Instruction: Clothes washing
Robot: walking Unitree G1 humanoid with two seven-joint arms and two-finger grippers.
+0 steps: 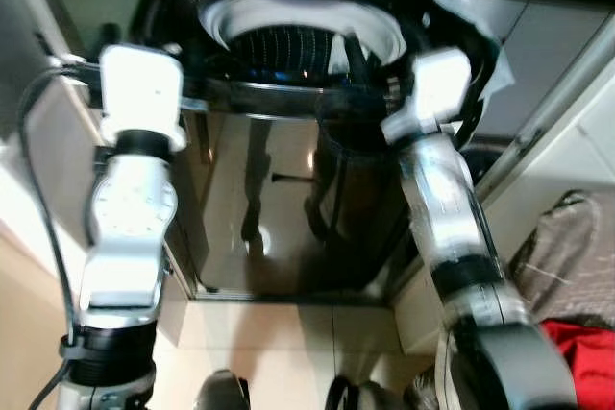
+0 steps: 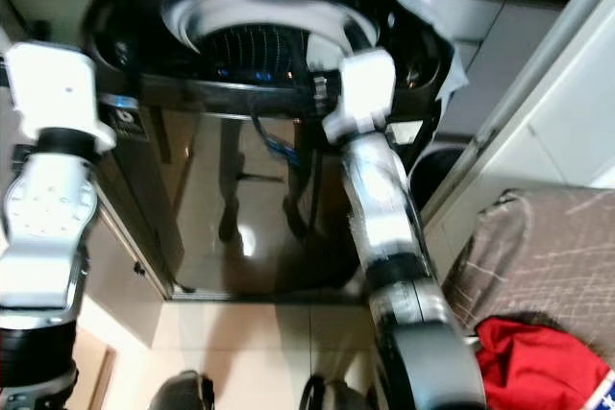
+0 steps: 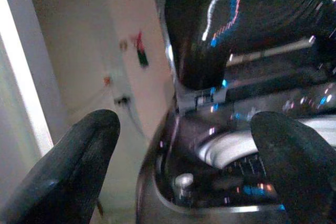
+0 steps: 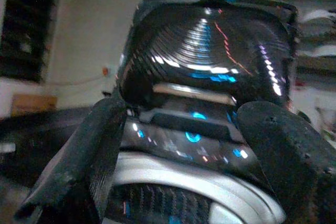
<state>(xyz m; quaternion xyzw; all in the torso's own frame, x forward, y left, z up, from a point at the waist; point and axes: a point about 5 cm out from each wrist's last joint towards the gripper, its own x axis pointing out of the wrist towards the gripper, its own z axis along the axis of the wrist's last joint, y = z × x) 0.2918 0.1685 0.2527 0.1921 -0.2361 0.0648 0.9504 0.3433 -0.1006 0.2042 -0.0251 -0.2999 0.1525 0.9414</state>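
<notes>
A dark glossy top-loading washing machine (image 1: 279,189) stands right in front of me. Its lid (image 4: 210,51) is raised and a white ring (image 1: 288,14) frames the ribbed drum (image 1: 283,45). My left gripper (image 3: 184,166) hovers at the machine's front left corner, open, with nothing between its fingers (image 3: 73,171). My right gripper (image 4: 178,145) is over the front right rim of the drum, also open and empty; one of its black fingers (image 1: 354,53) pokes over the ring. A red garment (image 2: 533,362) lies low on my right.
The red garment rests on brown checked fabric (image 2: 553,237). A white cloth (image 1: 473,9) lies at the machine's back right corner. A pale cabinet (image 1: 567,93) stands close on the right and a wall (image 1: 29,141) on the left. Beige floor tiles (image 1: 288,333) are below.
</notes>
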